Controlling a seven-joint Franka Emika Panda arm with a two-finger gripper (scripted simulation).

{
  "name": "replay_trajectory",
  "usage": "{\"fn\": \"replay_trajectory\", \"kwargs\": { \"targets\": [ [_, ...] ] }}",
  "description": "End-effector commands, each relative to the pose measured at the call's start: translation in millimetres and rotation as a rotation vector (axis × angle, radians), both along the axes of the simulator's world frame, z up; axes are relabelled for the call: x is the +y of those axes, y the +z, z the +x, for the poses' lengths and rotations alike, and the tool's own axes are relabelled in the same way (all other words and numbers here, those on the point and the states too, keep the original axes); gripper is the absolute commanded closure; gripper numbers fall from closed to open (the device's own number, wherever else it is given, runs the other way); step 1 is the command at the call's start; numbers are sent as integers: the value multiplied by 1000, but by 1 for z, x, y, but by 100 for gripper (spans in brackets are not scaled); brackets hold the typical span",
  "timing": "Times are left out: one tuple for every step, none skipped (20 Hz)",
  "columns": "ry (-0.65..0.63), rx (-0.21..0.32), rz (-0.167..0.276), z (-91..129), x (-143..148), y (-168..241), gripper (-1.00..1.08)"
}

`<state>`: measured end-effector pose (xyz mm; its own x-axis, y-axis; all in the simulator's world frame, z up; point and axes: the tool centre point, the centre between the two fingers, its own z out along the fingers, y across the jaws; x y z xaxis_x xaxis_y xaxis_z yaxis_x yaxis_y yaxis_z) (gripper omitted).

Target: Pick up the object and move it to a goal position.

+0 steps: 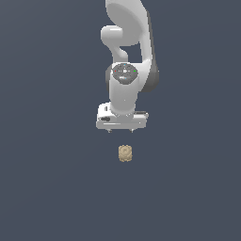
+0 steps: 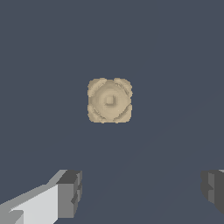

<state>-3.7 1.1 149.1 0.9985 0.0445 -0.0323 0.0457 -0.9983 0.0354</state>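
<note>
The object (image 1: 125,153) is a small tan lumpy rounded block with a faint round mark on top, lying on the dark grey-blue floor. In the wrist view the object (image 2: 109,100) shows from above, square with rounded corners and concentric rings. My gripper (image 1: 121,130) hangs from the white arm, above and just behind the object, not touching it. Its jaws stand wide apart and empty. In the wrist view the gripper (image 2: 142,192) shows two dark finger pads (image 2: 70,192), far wider apart than the object.
The white arm (image 1: 127,56) rises from the gripper toward the top of the exterior view. The floor (image 1: 47,188) is a plain dark grey-blue surface around the object.
</note>
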Motion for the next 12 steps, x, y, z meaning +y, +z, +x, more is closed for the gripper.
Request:
{"fn": "replay_trajectory", "kwargs": {
  "targets": [
    [0, -3, 3, 7, 3, -6, -92],
    [0, -5, 5, 11, 4, -10, -92],
    [0, -7, 7, 15, 5, -13, -92],
    [-1, -9, 10, 19, 7, -17, -92],
    [-1, -11, 12, 24, 8, -21, -92],
    [-1, -14, 15, 29, 10, -26, -92],
    [-2, -16, 18, 33, 12, -30, -92],
    [-2, -18, 20, 37, 13, -34, -92],
    [-3, -20, 23, 41, 15, -38, -92],
    [-3, -22, 25, 44, 16, -42, -92],
    [-4, -24, 27, 47, 17, -45, -92],
    [-4, -25, 29, 49, 18, -48, -92]
  ]
}}
